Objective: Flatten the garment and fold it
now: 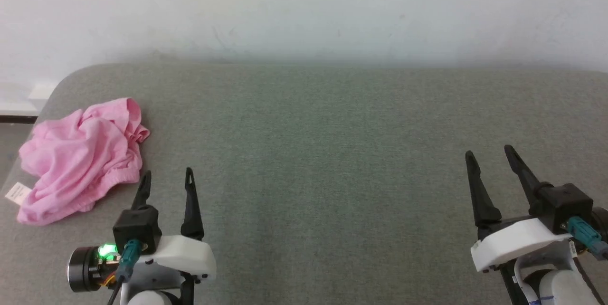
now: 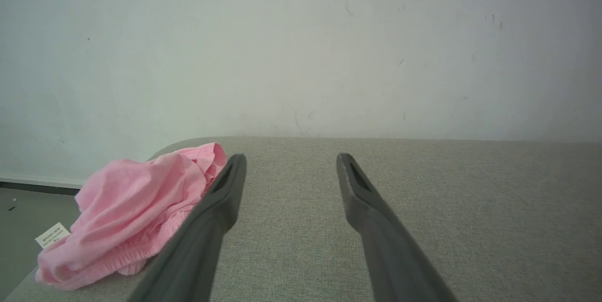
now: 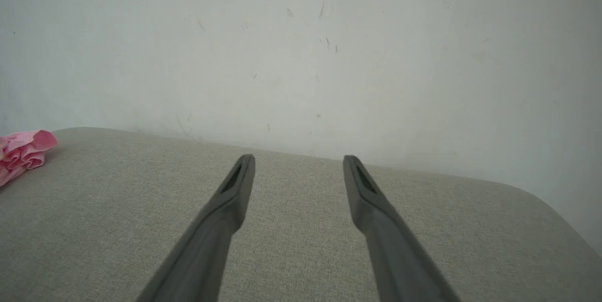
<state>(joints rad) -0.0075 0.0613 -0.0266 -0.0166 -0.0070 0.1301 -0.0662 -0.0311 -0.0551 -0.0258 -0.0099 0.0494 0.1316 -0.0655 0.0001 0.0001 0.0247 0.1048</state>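
- Left pincer [image 1: 167, 173]: its 2 dark fingers stand wide apart with nothing between them; it hovers over the near left part of the desk [image 1: 332, 153], fingers pointing toward the wall [image 1: 304, 10].
- Right pincer [image 1: 489, 152]: likewise spread wide and empty, over the near right part of the desk, well apart from the left pincer.
- The garment [image 1: 80, 157]: a pink, crumpled heap, neither flattened nor folded, lying on the desk just to the outer left of the left pincer. The heap's near edge is close beside that pincer's left finger; whether they touch cannot be told.
- Left wrist view: the left pincer [image 2: 290, 158] shows bare grey fabric between its fingers; the garment [image 2: 131, 208] lies left of and partly behind the left finger, a gathered hem along its lower edge.
- Label [image 1: 18, 193]: a small white tag at the garment's far-left edge, on the side away from the left pincer, by the desk's rounded corner; also seen in the left wrist view [image 2: 52, 234].
- Right wrist view: the right pincer [image 3: 298, 159] points at the wall over bare desk; a fold of the garment [image 3: 21, 151] shows far to its left.
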